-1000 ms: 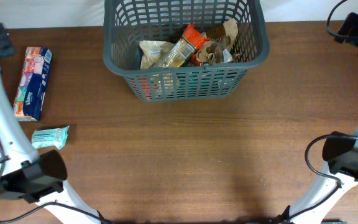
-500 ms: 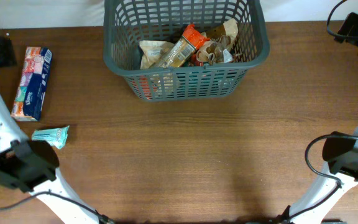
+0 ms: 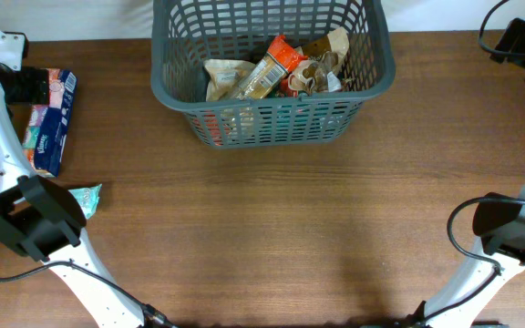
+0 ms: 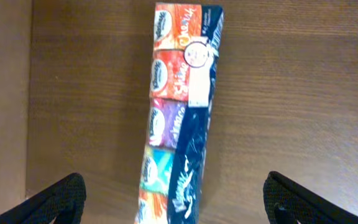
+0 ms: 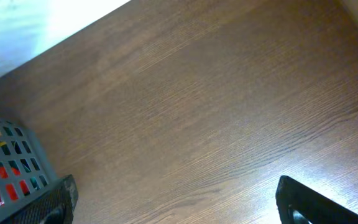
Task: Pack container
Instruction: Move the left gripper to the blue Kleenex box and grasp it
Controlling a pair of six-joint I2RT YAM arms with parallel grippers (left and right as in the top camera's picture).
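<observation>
The large dark grey plastic lattice basket (image 3: 272,123) stands at the far middle of the brown wooden table (image 3: 272,237). It holds a heap of snack packets, with an orange wrapper (image 3: 283,55) uppermost. Well to its left lies a long multicoloured pack of pocket tissues (image 4: 179,106). Nearer than that is a small teal packet (image 3: 87,196), partly hidden by the left arm. The left gripper (image 4: 178,202) hovers over the tissue pack, its fingers spread wide to either side and gripping nothing. The right gripper (image 5: 179,202), at the far right, is likewise spread wide and empty above the wood, with the basket's corner at its left.
</observation>
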